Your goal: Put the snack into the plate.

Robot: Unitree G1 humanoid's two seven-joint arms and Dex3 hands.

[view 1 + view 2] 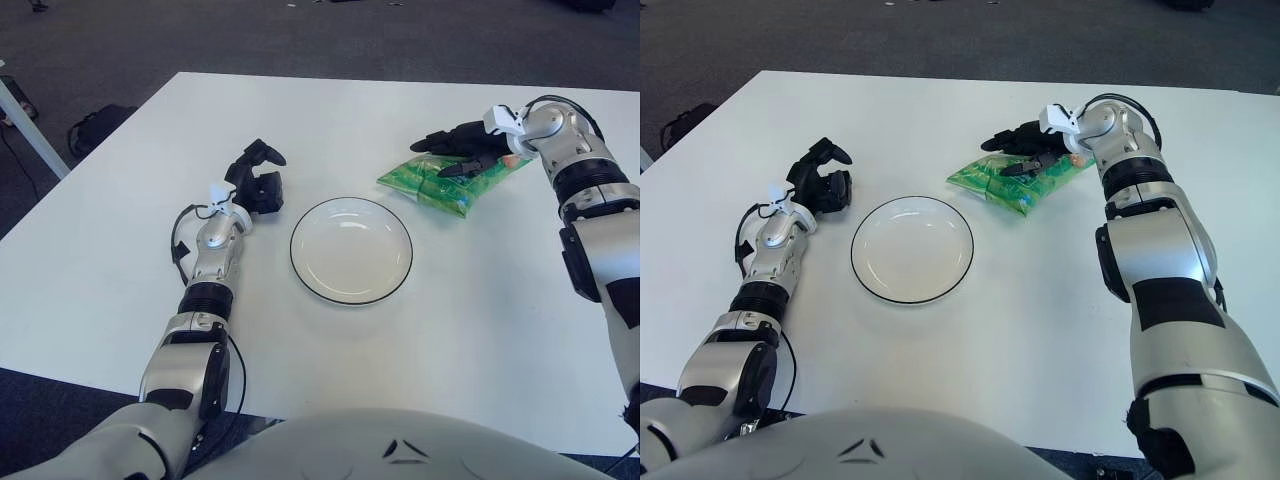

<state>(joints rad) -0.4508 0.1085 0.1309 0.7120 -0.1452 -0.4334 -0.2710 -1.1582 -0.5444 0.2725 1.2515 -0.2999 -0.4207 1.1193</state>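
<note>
Right hand (pixel 462 150): black fingers (pixel 440 141) spread over the far part of the green snack bag (pixel 437 182); contact with the bag cannot be told, and no grip shows. The bag lies flat on the white table (pixel 500 300), partly covered, just right of and behind the empty plate (pixel 351 250). Left hand (pixel 257 180): fingers curled, holding nothing, left of the plate.

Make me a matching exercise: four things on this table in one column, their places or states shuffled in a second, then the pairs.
1. snack bag
2. plate
3. left hand
4. right hand

A. fingers curled, holding nothing, left of the plate
B. round, nothing in it
C. green, lying right of the plate and farther back
D. fingers stretched over the bag

Pairs: 1-C, 2-B, 3-A, 4-D
</note>
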